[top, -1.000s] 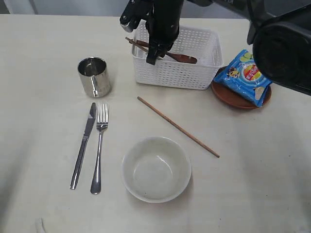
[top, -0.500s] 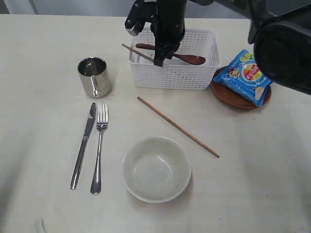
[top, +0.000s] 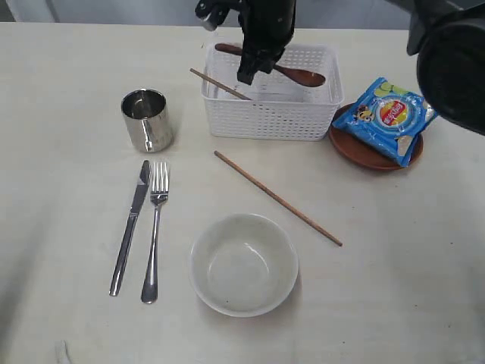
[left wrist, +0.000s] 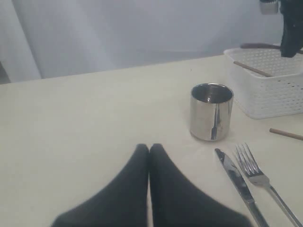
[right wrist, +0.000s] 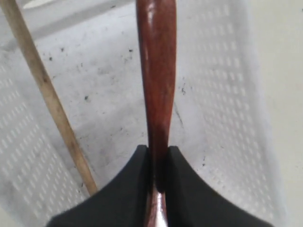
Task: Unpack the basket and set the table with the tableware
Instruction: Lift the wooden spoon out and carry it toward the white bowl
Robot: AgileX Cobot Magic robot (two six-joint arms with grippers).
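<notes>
Risen since a second ago, the spoon (top: pixel 300 75) now hangs level over the open top of the basket (top: pixel 273 115), with the basket's floor showing under it in the right wrist view. The right gripper (right wrist: pixel 157 152) is pinched tight on the spoon's handle, its arm coming down from the far edge of the table (top: pixel 394 265). One chopstick (top: pixel 217 82) leans inside the basket, its end poking out over the rim on the cup's side. The basket sits at the far side of the table, the plate (top: pixel 350 150) just beside it with the chips bag (top: pixel 388 117) lying on it.

The left gripper (left wrist: pixel 149 150) hovers well above bare tabletop near the cup (top: pixel 146 119), its fingers pressed together and gripping nothing.

Counted: two chopsticks, the second chopstick (top: pixel 277 198) flat on the table between basket and bowl (top: pixel 243 264); one spoon, one knife (top: pixel 130 227), one fork (top: pixel 154 231), one cup, one bowl, one plate, one basket, one chips bag
</notes>
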